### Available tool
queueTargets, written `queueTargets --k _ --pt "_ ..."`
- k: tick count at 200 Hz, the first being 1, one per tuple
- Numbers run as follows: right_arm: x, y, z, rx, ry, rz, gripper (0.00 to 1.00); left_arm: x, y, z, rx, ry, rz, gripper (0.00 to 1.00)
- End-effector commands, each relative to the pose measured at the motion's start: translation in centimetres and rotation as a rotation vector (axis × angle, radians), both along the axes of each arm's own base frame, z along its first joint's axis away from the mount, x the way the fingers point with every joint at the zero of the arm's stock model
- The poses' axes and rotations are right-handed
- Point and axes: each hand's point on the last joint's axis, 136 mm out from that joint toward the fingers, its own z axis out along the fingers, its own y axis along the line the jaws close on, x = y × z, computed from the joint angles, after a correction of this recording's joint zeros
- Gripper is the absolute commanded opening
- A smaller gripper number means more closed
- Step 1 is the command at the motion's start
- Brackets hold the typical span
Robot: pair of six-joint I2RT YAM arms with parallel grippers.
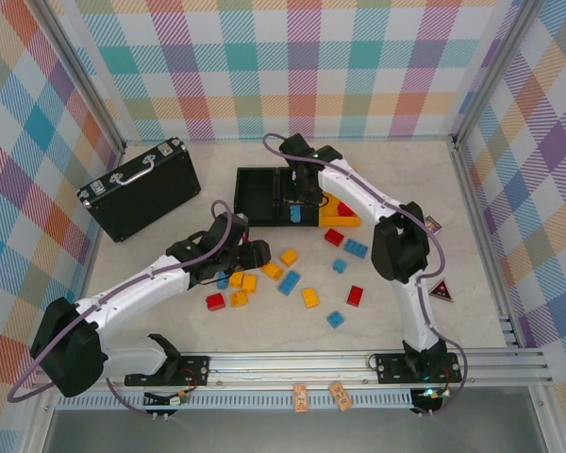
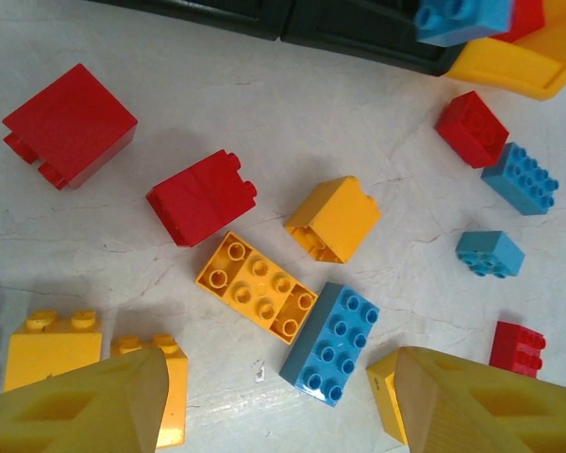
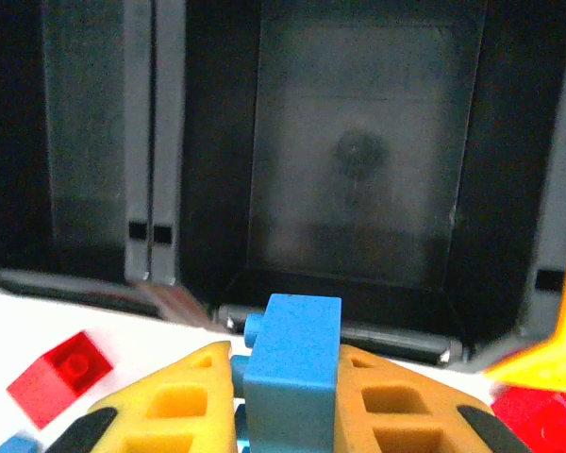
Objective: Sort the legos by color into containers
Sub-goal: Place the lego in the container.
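Looking down on a pale table [image 1: 491,245] with bright checked walls all round. Seeing a big black case [image 1: 141,189] lying at the upper left of the top view, well apart from everything else.

Seeing the left claw [image 2: 283,377] hanging above the table in the left wrist view. Showing its two yellow fingers [image 2: 85,406] at the bottom corners, standing wide apart and gripping nothing.

Finding loose legos [image 1: 309,297] lying all over the middle of the table, with red, orange and blue ones mixed up. Going from left to right in the left wrist view:
- passing a red block [image 2: 71,123] at the upper left
- then a red brick [image 2: 203,198] lying on its side
- then a flat orange brick [image 2: 257,286] just beside a long blue brick [image 2: 330,342]
- and an orange block [image 2: 332,217] tipped over just above those two

Seeing the containers [image 1: 257,193] sitting in a row at the upper middle of the top view. Counting two black bins, then an orange-yellow bin [image 1: 351,223] at the right end with something red inside.

Seeing the right claw [image 3: 288,406] squeezing tight on a blue brick [image 3: 292,363]. Holding it at the bottom middle of the right wrist view, with an open black bin [image 3: 358,160] right above it in the frame.
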Motion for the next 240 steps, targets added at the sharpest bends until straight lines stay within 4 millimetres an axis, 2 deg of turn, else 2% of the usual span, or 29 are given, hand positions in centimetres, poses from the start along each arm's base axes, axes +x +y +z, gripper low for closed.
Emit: queueTargets --k 1,45,87,99,112,138,180,200,210,240 --pt "1.3 -1.1 -0.1 -0.028 0.009 -0.019 0.17 0.1 0.3 0.5 -0.022 -0.028 0.015 0.65" --pt "3.7 -0.8 -1.1 -0.03 0.004 -0.033 0.17 0.0 0.7 0.2 -0.008 -0.022 0.024 0.65" --pt "5.0 -0.7 -2.2 -0.033 0.012 -0.042 0.19 0.0 0.9 0.1 0.001 -0.021 0.032 0.65" --pt "5.0 -0.6 -2.4 -0.031 0.015 -0.042 0.22 0.0 1.0 0.0 0.005 -0.019 0.037 0.65" --pt "5.0 -0.6 -2.4 -0.028 0.016 -0.04 0.31 0.0 1.1 -0.1 0.011 -0.019 0.04 0.65" --pt "5.1 -0.7 -1.4 -0.025 -0.002 -0.037 0.39 0.1 1.2 -0.2 0.013 -0.018 0.045 0.65" --pt "4.5 -0.8 1.9 0.003 -0.048 -0.02 0.41 0.1 1.2 -0.5 0.018 -0.003 0.052 0.65" --pt "3.3 -0.9 3.0 0.021 -0.058 -0.005 0.42 -0.2 1.4 -0.8 0.032 0.018 0.052 0.65" --pt "2.7 -1.0 4.2 0.042 -0.081 -0.003 0.42 -0.4 1.6 -1.2 0.045 0.036 0.054 0.65" --pt "0.0 -2.2 5.1 0.079 -0.085 0.002 0.42 -1.2 1.6 -1.9 0.071 0.094 0.038 0.65"
